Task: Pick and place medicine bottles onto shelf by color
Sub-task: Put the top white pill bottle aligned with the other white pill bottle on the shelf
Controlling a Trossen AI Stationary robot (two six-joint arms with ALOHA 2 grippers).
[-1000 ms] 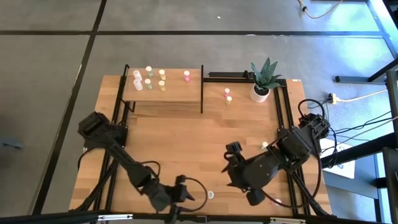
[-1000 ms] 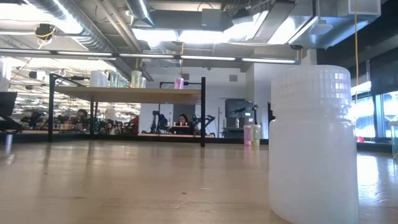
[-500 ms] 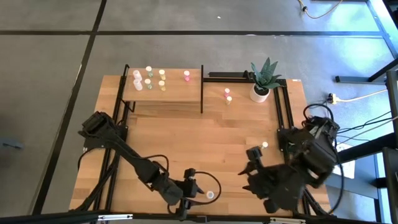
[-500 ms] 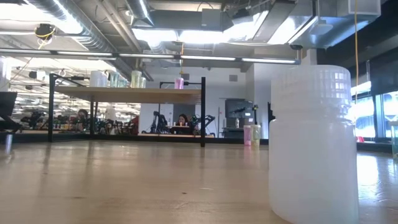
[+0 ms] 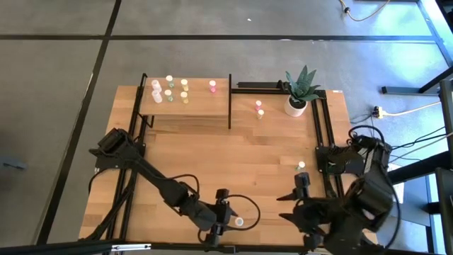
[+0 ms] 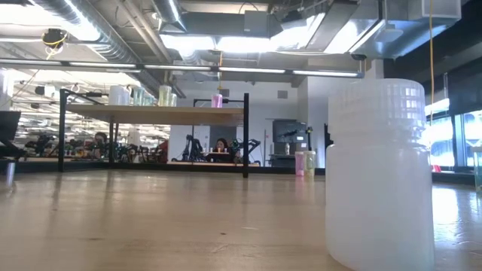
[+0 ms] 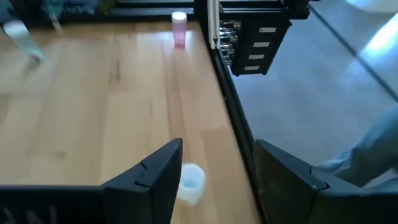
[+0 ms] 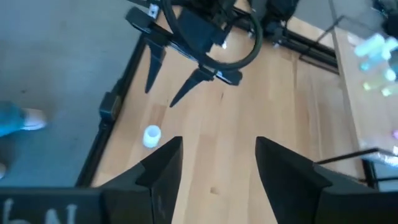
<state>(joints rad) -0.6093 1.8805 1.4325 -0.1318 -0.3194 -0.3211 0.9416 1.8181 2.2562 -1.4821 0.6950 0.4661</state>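
At the bottom centre of the overhead frame, the left gripper (image 5: pixel 225 221), jaws apart, probably nears a white bottle (image 5: pixel 239 222) and should straddle it squarely; the right gripper (image 5: pixel 303 207) moves open nearby.

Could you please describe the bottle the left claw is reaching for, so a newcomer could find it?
Start at the tabletop's near edge, opposite the shelf. There the left claw sits open beside a small white bottle. It stands alone, far from all others.
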